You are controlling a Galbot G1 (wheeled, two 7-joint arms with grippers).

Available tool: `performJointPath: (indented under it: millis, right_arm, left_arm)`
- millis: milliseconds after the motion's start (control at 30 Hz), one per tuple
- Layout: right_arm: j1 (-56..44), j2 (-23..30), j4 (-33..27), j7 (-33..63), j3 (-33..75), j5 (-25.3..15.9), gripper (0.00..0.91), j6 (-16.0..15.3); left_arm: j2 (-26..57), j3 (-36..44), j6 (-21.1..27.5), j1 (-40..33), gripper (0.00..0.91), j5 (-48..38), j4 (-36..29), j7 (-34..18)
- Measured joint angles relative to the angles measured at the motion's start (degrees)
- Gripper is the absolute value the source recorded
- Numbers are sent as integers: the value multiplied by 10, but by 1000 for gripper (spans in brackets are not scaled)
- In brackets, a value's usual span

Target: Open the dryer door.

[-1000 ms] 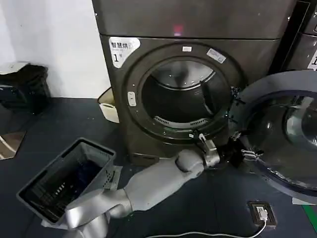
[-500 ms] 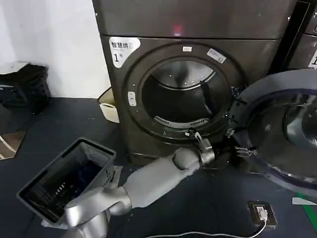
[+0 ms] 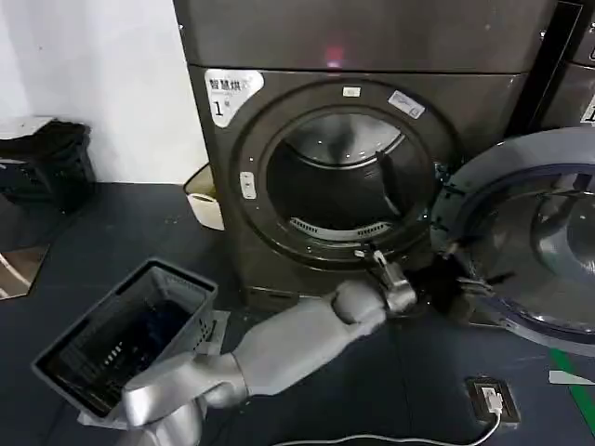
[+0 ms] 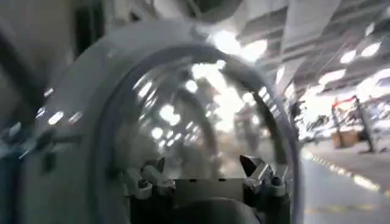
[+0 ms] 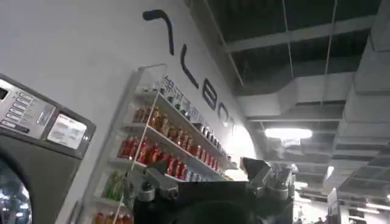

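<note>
The dark grey dryer (image 3: 483, 93) with the white "1" sticker (image 3: 228, 93) has its drum (image 3: 344, 177) exposed. The dryer door (image 3: 530, 242) stands swung out wide to the right, its grey inner side and glass bowl facing me. My left arm reaches from the lower left, and my left gripper (image 3: 444, 279) sits by the door's lower hinge-side edge. In the left wrist view the left gripper (image 4: 204, 167) is open right before the door's inner bowl (image 4: 183, 103), holding nothing. My right gripper (image 5: 201, 170) is open and points up toward a ceiling.
A grey laundry basket (image 3: 121, 339) lies tilted on the dark floor at lower left. A white bin (image 3: 206, 200) stands beside the dryer. A small device with a white cable (image 3: 491, 398) lies at lower right. A neighbouring machine (image 3: 576, 84) stands to the right.
My left wrist drew back toward the drum half a second ago and has returned rightward to the door's lower edge. The door has swung slightly wider.
</note>
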Motion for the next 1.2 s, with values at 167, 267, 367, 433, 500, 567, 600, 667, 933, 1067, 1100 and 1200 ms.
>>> performJointPath:
  millis: [167, 267, 367, 433, 500, 567, 600, 667, 933, 1067, 1100, 1200]
  right_arm:
    - [2, -1, 2, 0, -2, -2, 907, 0]
    - [2, -1, 6, 1, -2, -3, 907, 0]
    - [1, -1, 11, 4, -1, -5, 907, -3]
    - [1, -2, 15, 9, 2, -11, 907, -5]
    - [3, -3, 18, 20, 6, -18, 907, -9]
    - [6, -4, 22, 27, 8, -20, 907, -15]
    - [8, -4, 24, 28, 8, -24, 907, -15]
    - [11, -4, 28, 28, 7, -32, 907, -13]
    - [28, -7, 38, 2, 7, -74, 907, -10]
    - [41, -15, 36, 3, 9, -107, 907, -14]
    - [44, -17, 34, 0, 11, -113, 907, -15]
    - [52, -22, 29, -3, 14, -128, 907, -10]
  left_arm:
    - [18, 10, -24, 13, 907, -30, -78, -3]
    - [88, 11, -23, 17, 907, -41, -122, -15]
    - [156, 6, -16, 17, 907, -44, -172, -29]
    - [202, 0, -9, 20, 907, -51, -211, -31]
    - [245, -6, 4, 22, 907, -58, -250, -31]
    - [294, -12, 20, 22, 907, -67, -292, -29]
    - [320, -14, 30, 22, 907, -72, -311, -29]
    - [375, -19, 48, 23, 907, -75, -350, -27]
    - [586, -56, 135, 42, 907, -78, -464, -3]
    - [680, -100, 160, 79, 907, -60, -496, 28]
    - [701, -116, 171, 94, 907, -59, -502, 37]
    - [764, -185, 191, 165, 907, -46, -515, 57]
